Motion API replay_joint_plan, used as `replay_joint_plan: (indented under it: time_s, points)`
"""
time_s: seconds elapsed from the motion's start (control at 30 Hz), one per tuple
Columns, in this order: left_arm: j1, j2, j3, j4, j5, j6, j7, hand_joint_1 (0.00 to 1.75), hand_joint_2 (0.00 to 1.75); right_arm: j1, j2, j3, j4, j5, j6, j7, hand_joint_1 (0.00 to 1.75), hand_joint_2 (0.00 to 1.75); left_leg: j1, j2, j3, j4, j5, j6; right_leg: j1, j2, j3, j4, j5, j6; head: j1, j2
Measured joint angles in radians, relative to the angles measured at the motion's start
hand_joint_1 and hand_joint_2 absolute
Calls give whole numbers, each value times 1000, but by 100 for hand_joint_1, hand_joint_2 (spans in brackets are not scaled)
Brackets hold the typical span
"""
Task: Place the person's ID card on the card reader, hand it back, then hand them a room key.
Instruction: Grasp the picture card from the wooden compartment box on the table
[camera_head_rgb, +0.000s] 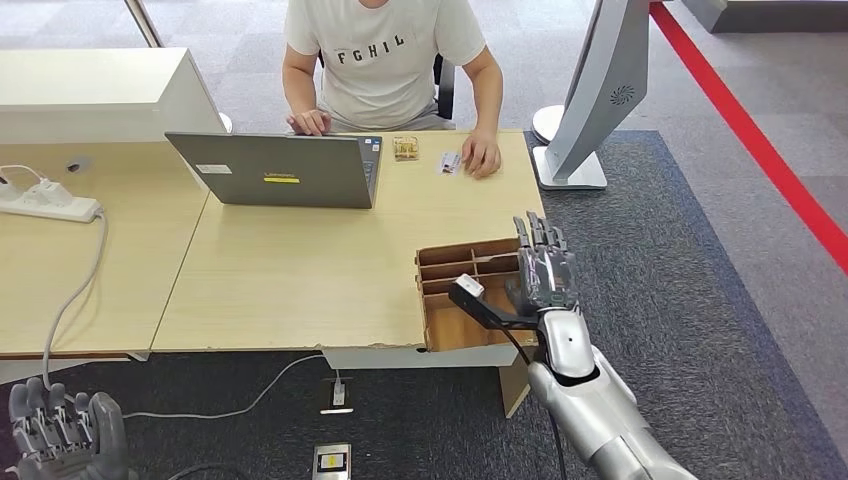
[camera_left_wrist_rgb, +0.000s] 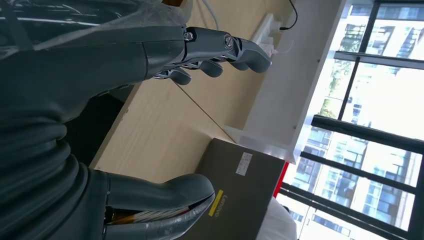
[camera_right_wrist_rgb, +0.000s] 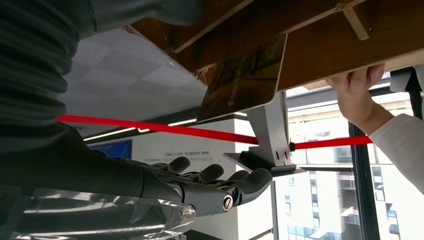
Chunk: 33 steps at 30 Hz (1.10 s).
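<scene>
Right hand (camera_head_rgb: 545, 268) sits at lower centre-right of the head view, raised beside the right edge of the bench (camera_head_rgb: 300, 270), its fingers straight and apart with nothing in them; the right wrist view shows the same empty, spread hand. It hovers right beside the divided wooden box (camera_head_rgb: 470, 290) at the bench's near right corner, which I judge to hold the room keys or serve the card step, so the arm looks staged there for reach. What seems to be the ID card (camera_head_rgb: 450, 162) lies flat on the bench at upper centre, just beside the person's hand (camera_head_rgb: 482, 154), well apart from the robot's hand; it appears already handed back, so the task looks to be at its last part, getting a room key. A small tan object (camera_head_rgb: 406, 148) lies near it; I cannot tell whether it is the card reader. Left hand (camera_head_rgb: 65, 432) hangs low at the lower left corner, off the bench, fingers loosely apart and holding nothing. An open grey laptop (camera_head_rgb: 275, 170) faces the person; its lid carries a yellow label and a white sticker, neither readable in the head view, though the left wrist view suggests "Lenovo". The person's shirt (camera_head_rgb: 380, 50) reads "FGHIL". A white power strip (camera_head_rgb: 45, 200) lies at the far left.
</scene>
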Motion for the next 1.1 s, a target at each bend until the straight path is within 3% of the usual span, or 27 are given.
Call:
replay_joint_plan:
  time_s: [0.03,0.13,1.1]
  points:
    - [0,0,0,0,-2,0,0,0,175,-1,0,0,6,-5,-3,0,165,175,0,0,0,0,0,0,0,0,0,0,0,0,0,0]
    - [0,1,0,0,-5,0,0,0,175,-4,0,0,22,-13,-10,-1,175,175,0,0,0,0,0,0,0,0,0,0,0,0,0,0]
    - [1,1,1,0,-11,0,0,0,175,-25,23,0,24,-12,-3,-34,175,175,0,0,0,0,0,0,0,0,0,0,0,0,0,0]
